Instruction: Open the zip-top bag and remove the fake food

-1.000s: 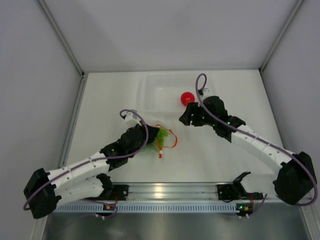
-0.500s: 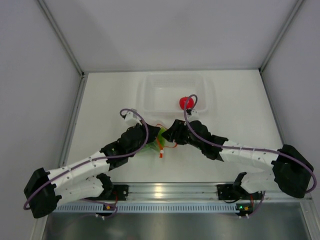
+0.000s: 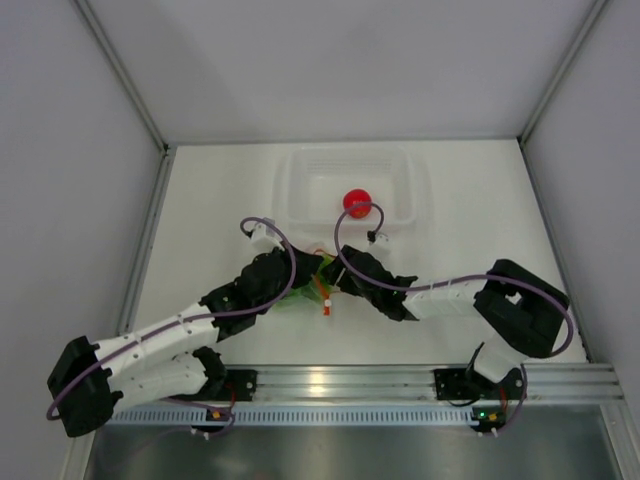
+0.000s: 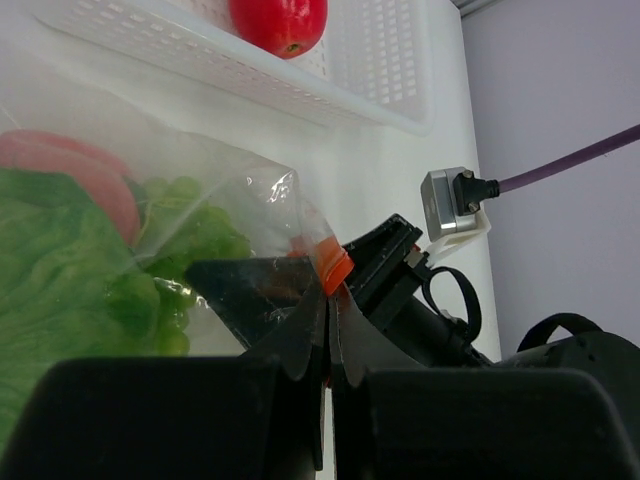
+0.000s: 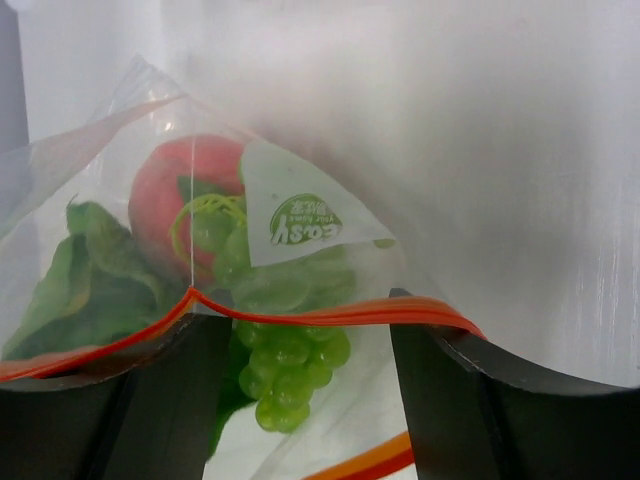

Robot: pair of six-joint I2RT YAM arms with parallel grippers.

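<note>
Plain grey walls (image 3: 70, 150) are seen closing in a white table (image 3: 210, 190), with a metal rail (image 3: 340, 380) along the bottom edge of the overhead view. From the lower left, the left gripper (image 4: 328, 315) is extended to the middle of the frame and is clenched on the orange zip strip of the zip-top bag (image 3: 320, 270). Lettuce (image 4: 50, 270), a grape bunch (image 5: 290, 375) and a pinkish-red fruit (image 5: 160, 205) are contained in the bag. Just to its right, the right gripper (image 5: 305, 335) is spread wide at the bag's strip edge, nothing being pinched. In the upper centre a clear tray (image 3: 300, 185) is set on the table, and a red tomato (image 3: 357, 202) is contained in it.
</note>
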